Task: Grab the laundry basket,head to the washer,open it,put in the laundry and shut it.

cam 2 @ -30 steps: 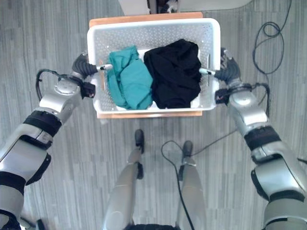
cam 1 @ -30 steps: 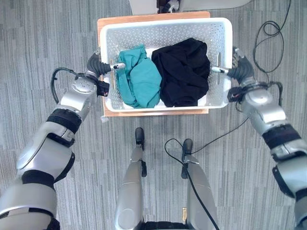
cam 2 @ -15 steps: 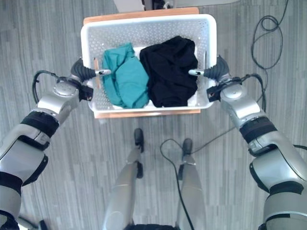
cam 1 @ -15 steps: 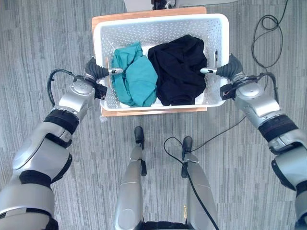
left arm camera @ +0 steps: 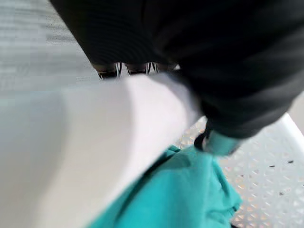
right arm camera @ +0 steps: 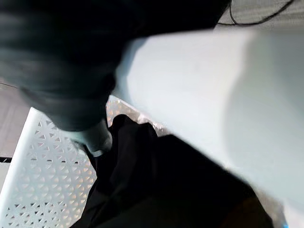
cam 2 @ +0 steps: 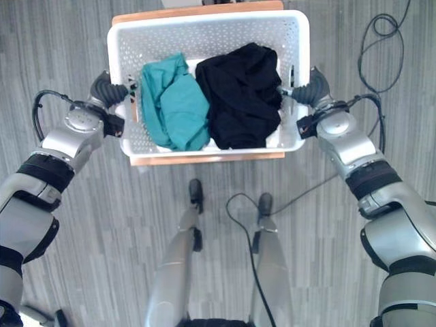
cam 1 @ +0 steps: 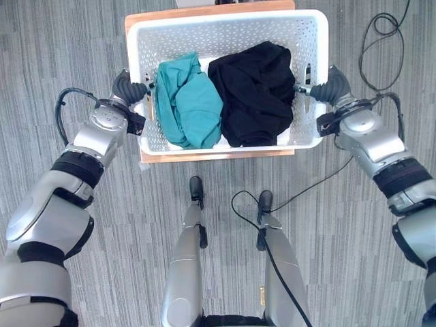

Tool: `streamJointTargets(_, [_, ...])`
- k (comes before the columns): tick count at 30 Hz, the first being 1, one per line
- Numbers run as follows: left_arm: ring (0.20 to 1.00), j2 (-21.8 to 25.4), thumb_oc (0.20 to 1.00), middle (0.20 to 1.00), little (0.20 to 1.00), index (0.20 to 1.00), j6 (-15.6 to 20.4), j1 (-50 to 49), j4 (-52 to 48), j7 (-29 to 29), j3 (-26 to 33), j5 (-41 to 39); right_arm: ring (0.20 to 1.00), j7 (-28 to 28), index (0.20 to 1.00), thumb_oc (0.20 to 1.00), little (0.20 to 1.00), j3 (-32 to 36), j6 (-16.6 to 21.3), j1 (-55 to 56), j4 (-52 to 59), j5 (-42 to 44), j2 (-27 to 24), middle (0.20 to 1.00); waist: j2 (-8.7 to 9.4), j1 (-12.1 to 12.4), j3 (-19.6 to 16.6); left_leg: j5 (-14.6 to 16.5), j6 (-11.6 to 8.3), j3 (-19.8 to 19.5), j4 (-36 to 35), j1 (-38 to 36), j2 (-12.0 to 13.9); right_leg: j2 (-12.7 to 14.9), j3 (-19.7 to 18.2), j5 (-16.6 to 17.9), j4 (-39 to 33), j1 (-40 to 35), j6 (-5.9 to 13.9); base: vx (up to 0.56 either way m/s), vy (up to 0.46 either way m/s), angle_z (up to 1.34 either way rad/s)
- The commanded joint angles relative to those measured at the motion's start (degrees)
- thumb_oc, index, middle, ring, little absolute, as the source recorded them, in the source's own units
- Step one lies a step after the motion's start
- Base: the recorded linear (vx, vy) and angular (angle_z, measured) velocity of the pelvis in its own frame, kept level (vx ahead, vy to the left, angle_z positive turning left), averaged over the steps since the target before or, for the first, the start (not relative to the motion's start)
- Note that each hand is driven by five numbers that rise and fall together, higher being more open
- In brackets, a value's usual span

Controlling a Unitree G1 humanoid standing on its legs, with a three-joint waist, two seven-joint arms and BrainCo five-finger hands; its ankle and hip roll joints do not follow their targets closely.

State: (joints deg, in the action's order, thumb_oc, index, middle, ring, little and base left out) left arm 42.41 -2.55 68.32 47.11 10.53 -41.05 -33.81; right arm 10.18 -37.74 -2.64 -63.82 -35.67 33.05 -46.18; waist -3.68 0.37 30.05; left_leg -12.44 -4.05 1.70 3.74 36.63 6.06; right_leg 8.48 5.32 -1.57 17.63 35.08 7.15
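A white perforated laundry basket (cam 1: 225, 19) stands on a low wooden board (cam 1: 211, 156) on the floor in front of me. In it lie a teal garment (cam 1: 187, 102) on the left and a black garment (cam 1: 255, 92) on the right. My left hand (cam 1: 128, 90) grips the basket's left rim (left arm camera: 95, 142), its thumb (left arm camera: 219, 142) inside over the teal garment (left arm camera: 180, 199) and its fingers (left arm camera: 128, 71) outside. My right hand (cam 1: 331, 88) grips the right rim (right arm camera: 204, 90) the same way, thumb (right arm camera: 97, 140) inside above the black garment (right arm camera: 156, 190).
Grey striped carpet (cam 1: 68, 41) surrounds the board on all sides. The board juts out a little past the basket's near and far edges.
Both hands have partly closed on the basket's rims. The whole picture has shifted slightly, with the basket higher in view.
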Motion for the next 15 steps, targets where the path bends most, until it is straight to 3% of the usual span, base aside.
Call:
streamJointTargets(1, [0.2, -1.6, 0.2, 0.2, 0.2, 0.2, 2.1, 4.5, 0.8, -1.4, 0.0, 0.9, 0.2, -1.1, 0.2, 0.2, 0.2, -0.7, 1.6, -1.6, 2.4, -1.3, -1.1, 0.2, 1.33, 1.1, -0.3, 5.7, -3.0, -1.8, 5.1, 0.7, 1.7, 3.5, 1.8, 5.0, -6.6, -1.2, 1.47, 0.0, 0.0, 0.0])
streamJointTargets(6, [0.2, 0.9, 0.2, 0.2, 0.2, 0.2, 2.2, 4.3, -2.3, -0.3, 0.8, 8.6, 0.2, 1.6, 0.2, 0.2, 0.2, 3.9, 2.4, 1.3, 5.4, -1.7, 0.6, 0.2, 1.54, 0.9, -0.3, 5.7, -2.77, -2.0, 4.5, 0.6, 1.2, 3.7, 1.7, 4.7, -6.3, -1.3, 1.45, 0.02, 0.009, 0.02])
streamJointTargets(9, [0.2, 4.9, 0.2, 0.2, 0.2, 0.2, 2.5, 2.4, -9.4, -1.1, 0.0, 17.0, 0.2, 1.0, 0.2, 0.2, 0.2, 7.2, 3.0, 6.0, 11.6, -0.6, -1.9, 0.2, 2.28, 0.6, -0.3, 6.9, -2.46, -2.9, 6.0, -1.0, 1.2, 3.2, 0.7, 2.8, -3.8, -3.0, 0.83, 0.02, -0.014, 0.12])
streamJointTargets(15, [0.2, 9.0, 0.2, 0.2, 0.2, 0.2, 2.3, -3.7, -19.2, -2.8, 1.2, 24.6, 0.2, -0.8, 0.2, 0.2, 0.2, 12.5, 3.2, 13.1, 18.7, 1.8, -6.2, 0.2, 3.43, 1.0, -0.3, 8.5, -2.58, -4.0, 7.2, -5.1, 1.6, 2.2, 0.4, 0.6, -1.9, -7.2, 0.15, 0.04, -0.028, 0.1])
